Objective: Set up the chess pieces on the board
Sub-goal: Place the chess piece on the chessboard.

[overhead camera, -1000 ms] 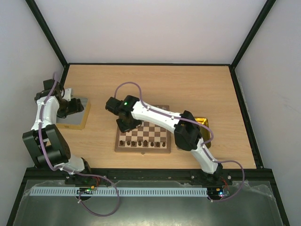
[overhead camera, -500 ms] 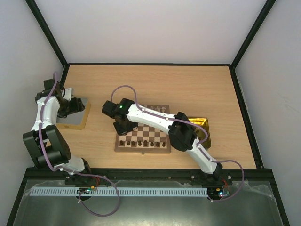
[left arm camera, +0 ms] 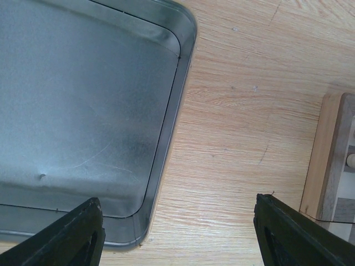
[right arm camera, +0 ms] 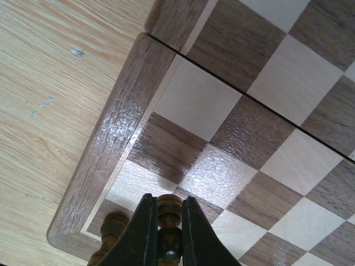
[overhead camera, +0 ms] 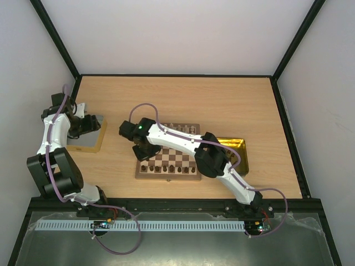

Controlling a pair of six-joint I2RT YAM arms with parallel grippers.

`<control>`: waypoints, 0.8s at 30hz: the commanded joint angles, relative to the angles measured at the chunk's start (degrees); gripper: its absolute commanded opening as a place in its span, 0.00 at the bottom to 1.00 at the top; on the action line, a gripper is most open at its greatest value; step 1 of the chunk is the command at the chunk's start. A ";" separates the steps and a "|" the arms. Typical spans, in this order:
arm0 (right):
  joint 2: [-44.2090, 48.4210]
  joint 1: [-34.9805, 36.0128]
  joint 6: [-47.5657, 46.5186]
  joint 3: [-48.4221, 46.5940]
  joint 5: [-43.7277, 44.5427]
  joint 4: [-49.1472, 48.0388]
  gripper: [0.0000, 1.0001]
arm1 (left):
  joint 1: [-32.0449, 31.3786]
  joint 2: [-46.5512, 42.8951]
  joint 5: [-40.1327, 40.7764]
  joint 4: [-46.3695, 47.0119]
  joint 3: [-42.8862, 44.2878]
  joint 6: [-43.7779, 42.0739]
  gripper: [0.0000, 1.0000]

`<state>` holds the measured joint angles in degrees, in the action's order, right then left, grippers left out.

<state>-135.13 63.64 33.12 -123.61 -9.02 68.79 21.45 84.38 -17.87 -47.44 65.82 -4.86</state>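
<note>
Dark-brown chess piece is clamped in the right claw, low over the board by its corner. Board lies mid-counter, toward the near edge. Versus a second ago the right arm has swung further toward the counter's left edge. No change at the left claw: fingers apart, empty, over the grey tray at the left edge. Another dark piece is cut off by the frame bottom. In the top view the arm hides part of the board, and the pale pieces are hard to make out.

R arm over board left edge, L tool above silver tray
</note>
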 commanded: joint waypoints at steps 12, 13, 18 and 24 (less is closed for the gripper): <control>-2.31 1.14 -1.34 -2.60 -2.31 2.14 0.04 | 0.20 0.85 -2.08 0.32 -0.50 0.45 0.74; -2.33 1.18 -1.31 -2.68 -2.32 2.16 0.04 | 0.19 0.99 -2.07 0.32 -0.52 0.47 0.74; -2.59 1.26 -1.39 -2.86 -2.59 2.01 0.04 | 0.20 1.14 -2.26 0.41 -0.57 0.47 0.74; -2.93 1.24 -1.31 -3.17 -2.34 2.02 0.04 | 0.20 1.01 -2.32 0.51 -0.69 0.53 0.74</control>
<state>-137.03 64.53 32.32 -124.84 -11.68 68.88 21.45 85.03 -19.38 -47.00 65.78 -4.86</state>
